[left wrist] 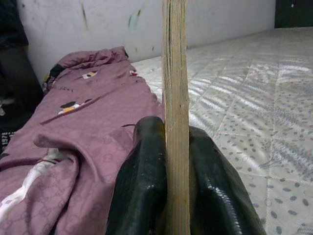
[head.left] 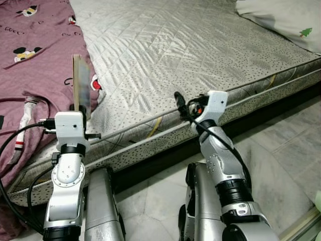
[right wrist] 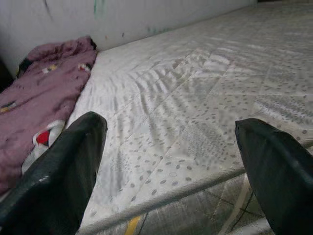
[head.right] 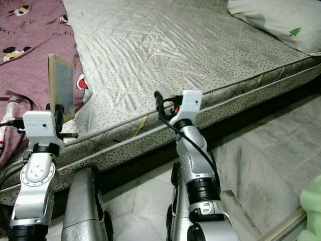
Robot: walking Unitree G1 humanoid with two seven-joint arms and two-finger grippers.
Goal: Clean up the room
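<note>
The left pincer (head.left: 80, 111) is clamped on the lower edge of a thin book, held upright and edge-on above the near edge of the mattress (head.left: 200, 55), just where the purple cartoon-print blanket (head.left: 35, 60) meets the bare quilted surface; the book shows the yellowed edges of its pages and a bluish-green face. Further right, the right pincer (right wrist: 171, 161) hovers at the same near edge of the mattress with its two black fingers (right wrist: 73, 161) spread wide and nothing between them. A white pillow (head.left: 286, 20) lies at the mattress's far right corner.
</note>
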